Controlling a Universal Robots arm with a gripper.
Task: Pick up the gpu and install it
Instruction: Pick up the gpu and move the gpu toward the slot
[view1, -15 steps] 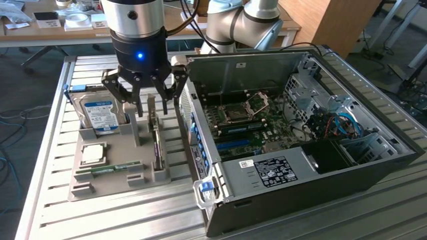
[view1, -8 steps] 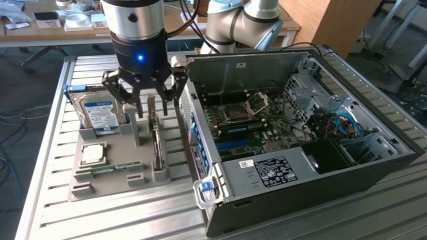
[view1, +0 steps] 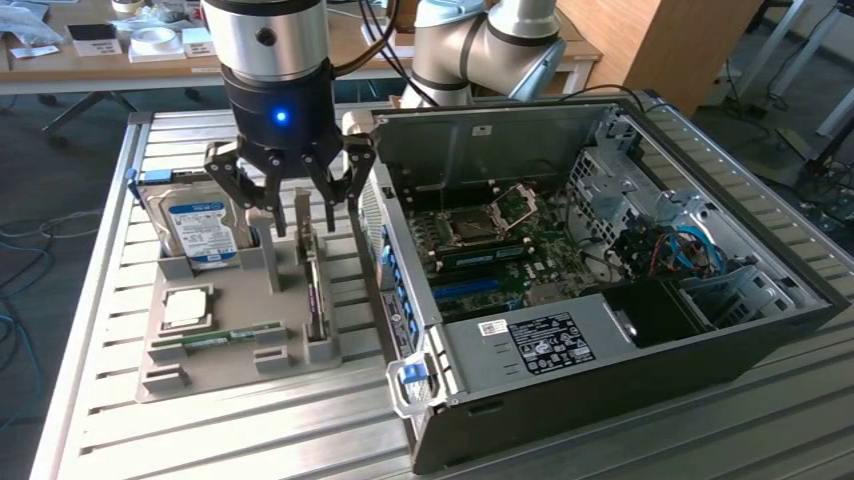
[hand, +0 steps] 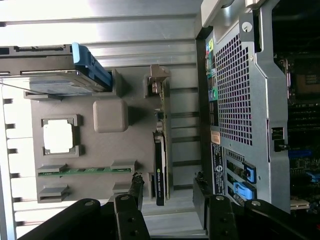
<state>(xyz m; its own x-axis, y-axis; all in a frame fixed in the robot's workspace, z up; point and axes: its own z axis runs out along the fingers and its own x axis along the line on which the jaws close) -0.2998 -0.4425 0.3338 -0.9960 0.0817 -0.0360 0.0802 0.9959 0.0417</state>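
Grey tray (view1: 234, 300) seen on slatted metal table (view1: 240, 430). Hard drive (view1: 198, 225) stood upright in tray slot; CPU (view1: 184, 307) laid flat near it; green memory stick (view1: 220, 338) set on edge beside CPU. Open PC case (view1: 534, 150) laid on side just beside tray, motherboard (view1: 507, 240) and power supply (view1: 541, 340) exposed. Cluttered desk (view1: 120, 50) seen behind.

gpu (view1: 314, 290) | thin dark card, pale metal bracket at one end | upright on its long edge, unheld | slotted in grey holder (view1: 247, 300), left-centre of exterior view
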